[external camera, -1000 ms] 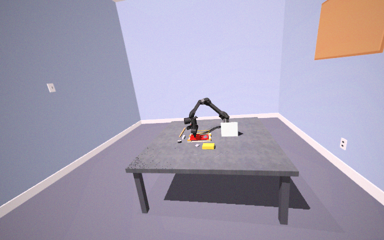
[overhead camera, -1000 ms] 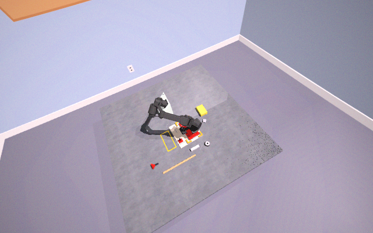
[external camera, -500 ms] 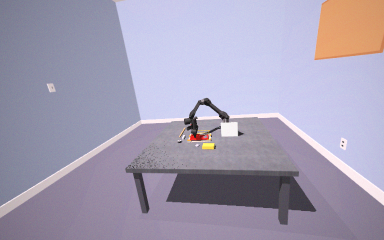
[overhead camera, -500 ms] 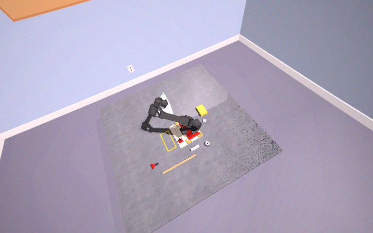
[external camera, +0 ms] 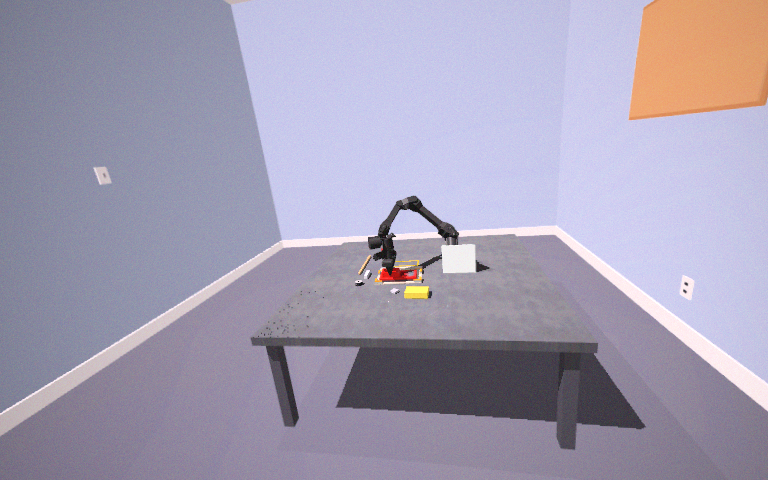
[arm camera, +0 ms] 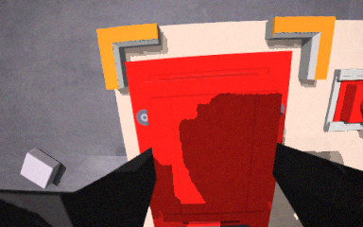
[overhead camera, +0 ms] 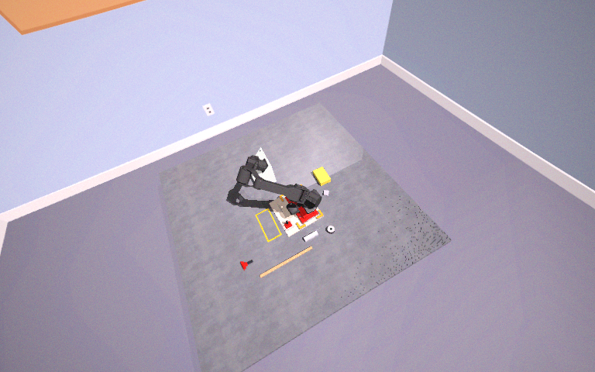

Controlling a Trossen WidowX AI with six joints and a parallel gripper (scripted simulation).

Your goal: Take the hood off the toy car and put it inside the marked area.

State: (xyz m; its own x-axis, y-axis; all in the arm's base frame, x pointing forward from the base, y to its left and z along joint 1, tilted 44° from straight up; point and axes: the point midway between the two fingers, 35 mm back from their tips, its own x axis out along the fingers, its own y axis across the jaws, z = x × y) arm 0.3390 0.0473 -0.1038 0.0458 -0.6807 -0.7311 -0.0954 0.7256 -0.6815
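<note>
Hand (overhead camera: pixel 302 213) (external camera: pixel 389 273) (arm camera: pixel 211 149) clamped on red hood (overhead camera: pixel 307 215) (external camera: pixel 392 275) (arm camera: pixel 165 109); hood on car; marked area (overhead camera: pixel 262 227) (external camera: pixel 418 262) beside white board (overhead camera: pixel 295 234) (external camera: pixel 399 285) (arm camera: pixel 213 35), unfilled.

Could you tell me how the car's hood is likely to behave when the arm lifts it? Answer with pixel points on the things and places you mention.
The hood (arm camera: pixel 165 104) looks like a flat, straight-edged panel, so probably stiff. Its surface appears smooth, so it might slip. Gripped near one end, it may tilt.
</note>
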